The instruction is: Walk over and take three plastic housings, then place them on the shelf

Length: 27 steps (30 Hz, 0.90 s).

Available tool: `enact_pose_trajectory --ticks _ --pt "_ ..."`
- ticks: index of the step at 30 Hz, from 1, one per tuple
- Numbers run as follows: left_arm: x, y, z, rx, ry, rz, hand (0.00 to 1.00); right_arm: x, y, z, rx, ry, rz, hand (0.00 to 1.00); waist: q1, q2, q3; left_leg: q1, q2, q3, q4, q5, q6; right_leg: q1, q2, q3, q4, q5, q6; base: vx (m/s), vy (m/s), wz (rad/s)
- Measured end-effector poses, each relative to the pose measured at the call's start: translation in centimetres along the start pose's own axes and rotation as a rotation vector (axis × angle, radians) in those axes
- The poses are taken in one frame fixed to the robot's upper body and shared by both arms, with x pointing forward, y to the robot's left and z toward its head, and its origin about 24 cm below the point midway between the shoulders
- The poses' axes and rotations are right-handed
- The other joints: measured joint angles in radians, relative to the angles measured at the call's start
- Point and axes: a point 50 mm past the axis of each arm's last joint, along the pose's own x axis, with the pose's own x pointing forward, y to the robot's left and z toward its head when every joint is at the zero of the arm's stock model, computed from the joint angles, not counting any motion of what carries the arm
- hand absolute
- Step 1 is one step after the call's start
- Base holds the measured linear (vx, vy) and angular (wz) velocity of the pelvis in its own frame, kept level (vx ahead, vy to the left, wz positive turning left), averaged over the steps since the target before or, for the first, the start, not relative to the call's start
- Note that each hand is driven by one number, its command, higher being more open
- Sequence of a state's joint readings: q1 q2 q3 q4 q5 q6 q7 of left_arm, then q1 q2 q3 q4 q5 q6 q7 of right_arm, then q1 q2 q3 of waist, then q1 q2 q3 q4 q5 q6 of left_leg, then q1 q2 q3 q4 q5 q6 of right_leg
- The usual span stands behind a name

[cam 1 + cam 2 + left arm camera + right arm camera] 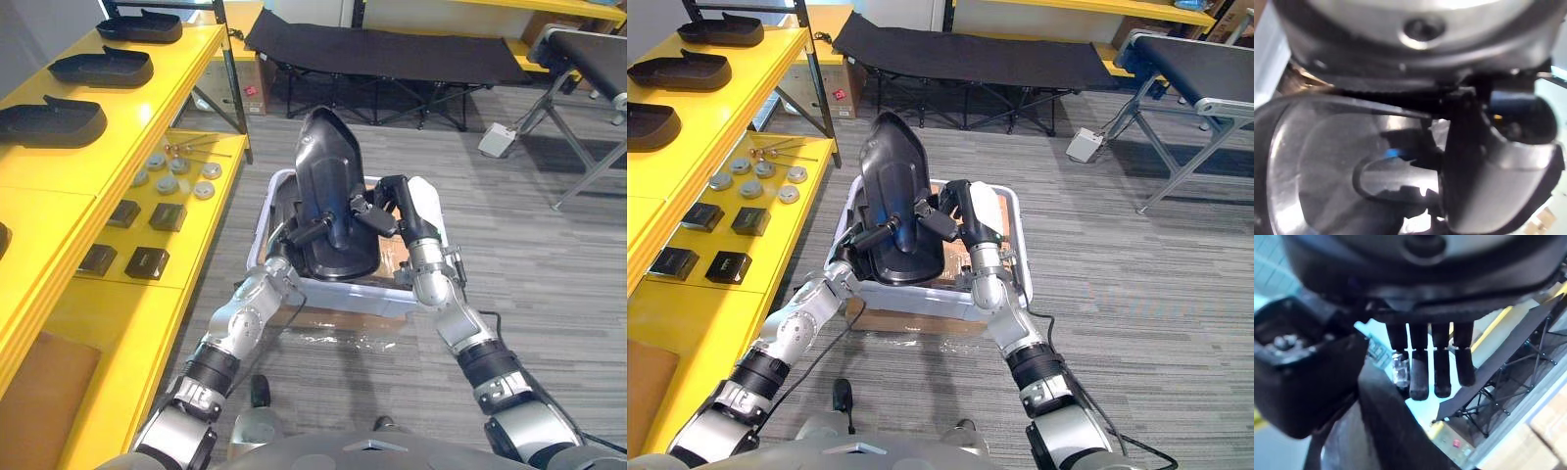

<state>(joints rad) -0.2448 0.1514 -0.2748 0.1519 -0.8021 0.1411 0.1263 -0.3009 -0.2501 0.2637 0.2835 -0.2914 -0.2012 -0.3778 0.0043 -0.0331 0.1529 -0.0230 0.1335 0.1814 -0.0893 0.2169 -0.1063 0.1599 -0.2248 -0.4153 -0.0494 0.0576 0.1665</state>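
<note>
The black housing (pixel 328 181) stands up tall over the white bin (pixel 263 223). Its long side runs up and down, and its narrow tip points up. The left hand (pixel 289 241) grips its lower left edge. The right hand (pixel 394 201) pinches the right edge between its thumb and its straight fingers (pixel 1441 367). 3 more housings (pixel 103 67) lie on the yellow shelf (pixel 186 69).

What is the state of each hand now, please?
Left hand: closed on the black housing.
Right hand: pinching the black housing's other edge.
</note>
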Motion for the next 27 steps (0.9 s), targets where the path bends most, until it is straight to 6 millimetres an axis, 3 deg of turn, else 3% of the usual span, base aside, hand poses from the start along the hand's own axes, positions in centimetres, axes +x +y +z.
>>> enact_pose_trajectory --ticks 5,6,11,14,18,23,27 --pt "-1.1 -0.4 3.9 0.166 -0.261 0.059 0.00 -1.9 0.7 2.9 0.331 -0.077 0.003 1.00 -0.012 0.005 -0.011 0.015 0.004 0.007 0.000 -0.012 -0.011 -0.003 -0.001 0.007 0.015 -0.014 -0.007 -0.04 -0.013 -0.05" --pt "-2.1 -0.3 5.2 0.254 -0.364 0.088 0.00 -2.4 0.4 3.7 0.417 -0.108 0.014 1.00 -0.016 0.011 -0.015 0.015 0.005 0.008 0.000 -0.016 -0.013 -0.005 -0.001 0.007 0.017 -0.021 -0.013 0.00 0.000 0.00" --pt "-6.3 1.3 7.6 0.585 -0.613 0.245 0.00 -3.6 -2.6 4.1 0.499 -0.166 -0.055 1.00 -0.015 0.032 -0.037 0.012 0.006 0.010 0.000 -0.019 -0.016 -0.007 0.000 0.006 0.011 -0.023 -0.012 0.00 0.000 0.00" --pt "-8.8 2.4 7.7 0.721 -0.657 0.335 0.00 -5.1 -4.7 2.9 0.528 -0.124 -0.133 1.00 -0.009 0.039 -0.061 -0.001 0.007 0.012 0.000 -0.020 -0.017 -0.021 0.001 0.007 0.009 -0.022 -0.013 0.00 0.000 0.00" --pt "-10.7 3.3 6.8 0.734 -0.645 0.371 0.00 -7.4 -5.8 0.7 0.538 -0.006 -0.189 1.00 -0.011 0.038 -0.062 -0.001 0.009 0.018 0.000 -0.023 -0.021 -0.022 0.002 0.010 0.004 -0.022 -0.013 0.01 -0.009 -0.03" --pt "-12.6 3.8 4.6 0.546 -0.566 0.370 0.00 -11.0 -4.3 -2.1 0.510 0.261 -0.171 1.00 -0.016 0.042 -0.065 -0.004 0.014 0.044 0.000 -0.030 -0.022 -0.041 0.002 0.033 0.003 -0.022 -0.012 0.01 -0.007 -0.15" --pt "-13.9 4.5 3.8 0.408 -0.552 0.424 0.00 -12.3 -3.4 -3.4 0.511 0.372 -0.129 1.00 -0.017 0.045 -0.067 -0.004 0.015 0.045 0.000 -0.031 -0.021 -0.043 0.003 0.033 0.003 -0.022 -0.012 0.00 -0.002 -0.02"
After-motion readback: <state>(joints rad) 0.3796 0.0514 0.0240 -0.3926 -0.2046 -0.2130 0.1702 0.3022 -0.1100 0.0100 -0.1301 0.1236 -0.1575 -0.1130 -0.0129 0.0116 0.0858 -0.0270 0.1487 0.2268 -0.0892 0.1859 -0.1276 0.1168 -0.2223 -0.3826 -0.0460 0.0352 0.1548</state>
